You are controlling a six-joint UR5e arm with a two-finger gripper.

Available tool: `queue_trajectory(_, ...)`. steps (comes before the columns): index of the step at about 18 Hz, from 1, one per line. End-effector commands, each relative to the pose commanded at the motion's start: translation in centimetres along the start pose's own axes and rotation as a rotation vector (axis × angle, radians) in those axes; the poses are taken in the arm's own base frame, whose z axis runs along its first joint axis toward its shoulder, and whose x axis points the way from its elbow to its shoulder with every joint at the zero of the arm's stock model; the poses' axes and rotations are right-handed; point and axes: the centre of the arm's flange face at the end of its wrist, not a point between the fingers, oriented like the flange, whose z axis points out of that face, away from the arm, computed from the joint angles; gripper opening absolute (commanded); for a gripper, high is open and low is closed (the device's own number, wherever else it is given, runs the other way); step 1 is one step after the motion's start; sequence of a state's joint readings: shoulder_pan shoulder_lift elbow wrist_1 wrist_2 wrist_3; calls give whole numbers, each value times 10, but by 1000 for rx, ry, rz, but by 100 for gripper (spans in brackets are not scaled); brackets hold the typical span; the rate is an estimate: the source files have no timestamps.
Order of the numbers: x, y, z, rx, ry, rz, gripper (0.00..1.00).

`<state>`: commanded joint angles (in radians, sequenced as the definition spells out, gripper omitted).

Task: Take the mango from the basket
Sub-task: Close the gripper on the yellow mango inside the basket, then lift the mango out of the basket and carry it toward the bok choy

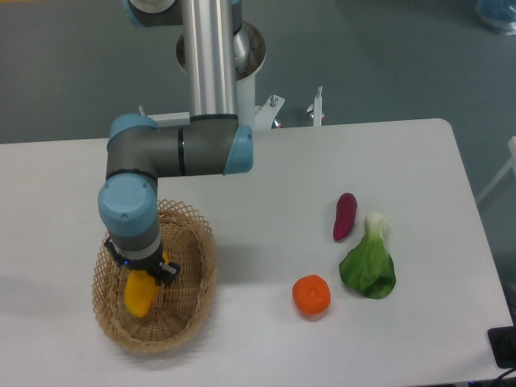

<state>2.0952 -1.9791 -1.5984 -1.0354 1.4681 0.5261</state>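
white table (266, 161): arm bent down over basket (193, 278) near front-left edge; gripper (143, 271) pinching mango (137, 295).

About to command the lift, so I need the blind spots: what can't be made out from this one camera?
- End effector: the wrist covers it from above, so whether the jaws are closed on the mango is not visible.
- Mango: its upper end is hidden under the wrist.
- Basket: part of the floor and far rim sit behind the arm.
- Bottom right: a dark object is cut off by the frame edge.
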Motion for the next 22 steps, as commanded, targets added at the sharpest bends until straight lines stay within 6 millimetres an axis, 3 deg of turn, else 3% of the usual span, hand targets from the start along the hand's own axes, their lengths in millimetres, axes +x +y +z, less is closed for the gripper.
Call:
queue_trajectory(6,-77,38,-61,79,-67,-122,19)
queue_trajectory(14,-176,111,-77,42,-130,-130,19)
queue_trajectory(22,-211,153,-68,10,-122,-118,22)
